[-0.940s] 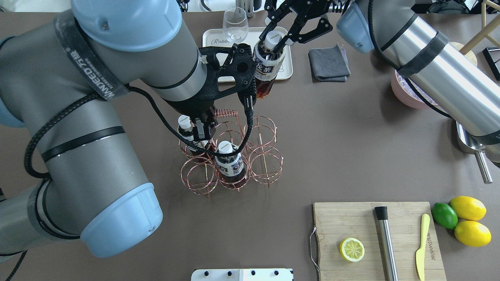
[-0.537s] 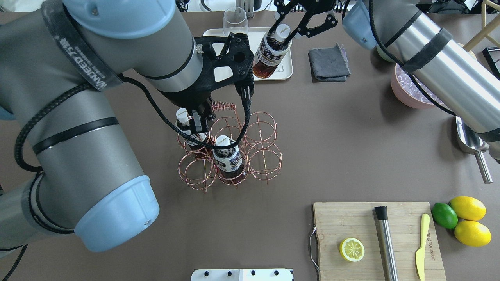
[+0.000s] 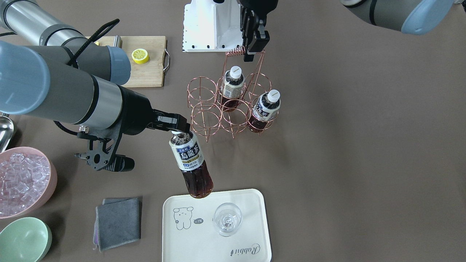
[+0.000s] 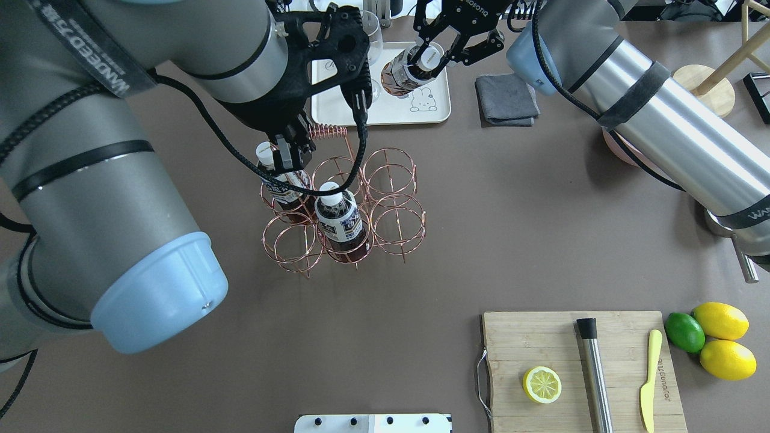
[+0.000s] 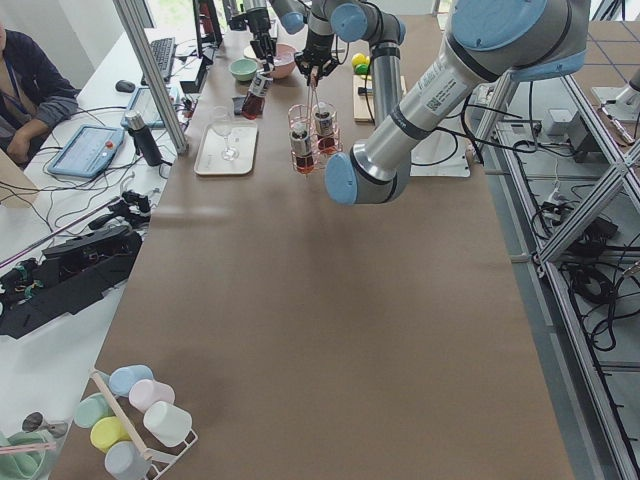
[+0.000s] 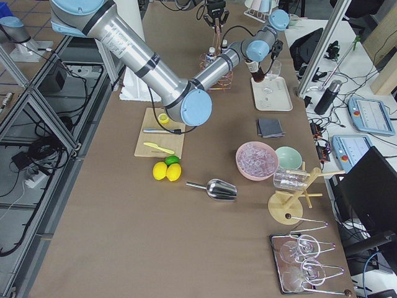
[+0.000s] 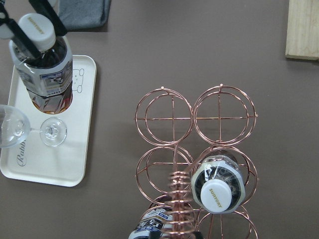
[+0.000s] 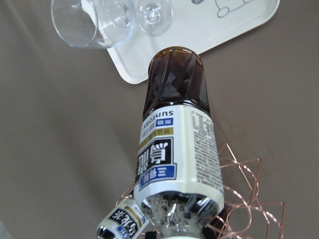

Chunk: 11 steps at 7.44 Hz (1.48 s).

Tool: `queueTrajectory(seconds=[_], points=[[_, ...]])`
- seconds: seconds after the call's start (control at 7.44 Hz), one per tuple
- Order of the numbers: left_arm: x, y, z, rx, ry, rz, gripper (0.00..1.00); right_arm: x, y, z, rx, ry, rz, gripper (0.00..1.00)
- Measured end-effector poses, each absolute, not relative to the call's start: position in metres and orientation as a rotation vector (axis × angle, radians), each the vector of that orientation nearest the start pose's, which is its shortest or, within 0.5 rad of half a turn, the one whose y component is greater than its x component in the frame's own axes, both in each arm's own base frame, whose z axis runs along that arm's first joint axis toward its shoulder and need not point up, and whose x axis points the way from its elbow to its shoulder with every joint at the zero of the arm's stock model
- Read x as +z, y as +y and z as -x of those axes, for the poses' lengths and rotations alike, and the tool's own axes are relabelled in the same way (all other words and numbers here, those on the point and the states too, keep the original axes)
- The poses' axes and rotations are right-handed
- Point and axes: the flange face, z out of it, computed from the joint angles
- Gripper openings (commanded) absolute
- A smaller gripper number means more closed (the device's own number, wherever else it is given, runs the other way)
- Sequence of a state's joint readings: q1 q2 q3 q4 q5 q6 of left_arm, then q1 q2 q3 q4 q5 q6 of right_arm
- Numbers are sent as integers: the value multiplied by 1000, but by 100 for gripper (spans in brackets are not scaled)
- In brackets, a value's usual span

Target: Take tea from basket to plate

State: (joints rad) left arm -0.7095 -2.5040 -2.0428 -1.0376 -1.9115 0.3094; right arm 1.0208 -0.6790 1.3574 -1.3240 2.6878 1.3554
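My right gripper (image 4: 428,57) is shut on the white cap of a tea bottle (image 3: 191,160). It holds the bottle tilted, with its bottom at the near edge of the cream plate (image 3: 218,247). The bottle does not touch the plate. The plate (image 4: 385,108) also shows in the overhead view. The held bottle (image 8: 177,149) fills the right wrist view and shows in the left wrist view (image 7: 42,64). My left gripper (image 3: 251,51) is shut on the top bar of the copper wire basket's (image 3: 202,91) handle. Two more tea bottles (image 3: 233,83) (image 3: 267,105) stand in its cells.
A wine glass (image 3: 227,218) stands on the plate. A grey cloth (image 3: 118,222), a pink bowl of ice (image 3: 23,180) and a green bowl (image 3: 23,240) lie beside the plate. A cutting board (image 4: 580,370), lemons (image 4: 722,340) and a metal scoop (image 4: 728,228) are on the robot's right.
My right gripper has carried the tea bottle further over the plate. My left gripper has moved away from the robot and leftward, and the basket has shifted with it.
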Motion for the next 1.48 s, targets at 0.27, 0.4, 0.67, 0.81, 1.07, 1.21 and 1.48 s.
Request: queueTrajectory(seconds=[0.27,0.4,0.67,0.81,1.07,1.21,1.48], points=[[15,-450,-318,1218,537,-797,0,139,-654,342,167,-1229,358,0],[19,-460,-302,1238,515,-795,0,148,-664,335,188,-1223,408,0],[30,-483,-266,1290,477,-794,0,179,-694,314,258,-1216,523,0],[41,-497,-245,1318,457,-791,0,196,-707,306,291,-1212,580,0],[72,-526,-201,1359,417,-773,0,219,-729,292,347,-1217,704,0],[89,-543,-178,1388,397,-759,0,226,-739,288,384,-1215,792,0],[126,-573,-137,1427,386,-721,0,236,-749,282,447,-1211,943,0]])
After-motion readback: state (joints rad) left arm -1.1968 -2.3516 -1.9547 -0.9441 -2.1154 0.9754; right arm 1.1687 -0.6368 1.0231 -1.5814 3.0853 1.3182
